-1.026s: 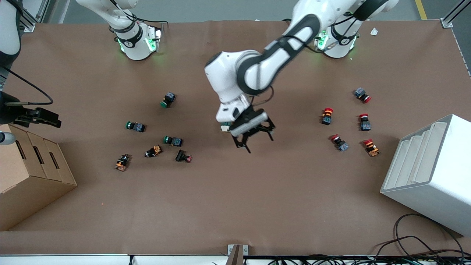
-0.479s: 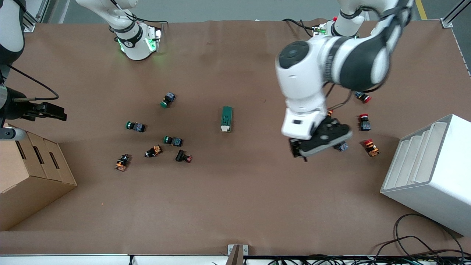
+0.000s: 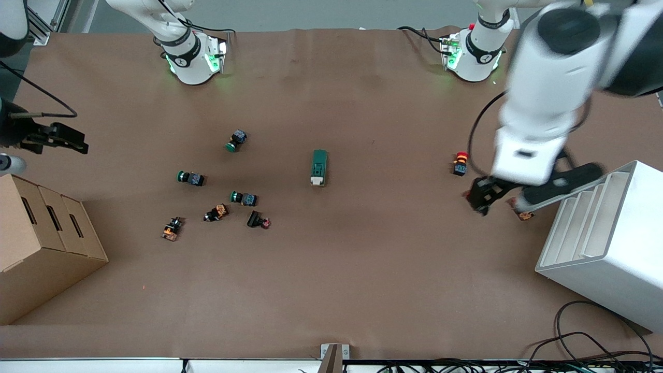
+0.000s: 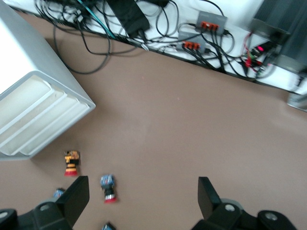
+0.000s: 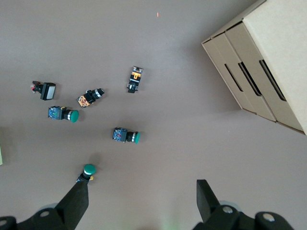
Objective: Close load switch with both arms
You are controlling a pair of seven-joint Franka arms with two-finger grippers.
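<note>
Since a second ago my left arm has swung away from the middle of the worktop [image 3: 331, 290], where its gripper hung right over the small dark-green rectangular load switch with the cream lever end [image 3: 319, 167]. Now my left gripper [image 3: 505, 199] hangs over the red-capped push buttons [image 3: 460, 163] at the left arm's end, just beside the white stepped bin [image 3: 611, 243]. The switch lies uncovered and untouched by either gripper at mid-worktop, its cream end toward the front camera, and it has not shifted in the last half second. I judge that the closing press is either finished or abandoned; whether the lever is seated I cannot tell.

In the left wrist view my left jaws stand spread wide with nothing between them, one finger [image 4: 76, 196] showing above the red buttons. My right gripper [image 5: 139, 203] waits high over the right arm's end, above the green-capped push buttons [image 3: 236, 141] and beside the brown cardboard box [image 3: 46, 243]; its jaws are likewise spread and empty. Both are well apart from the switch.
</note>
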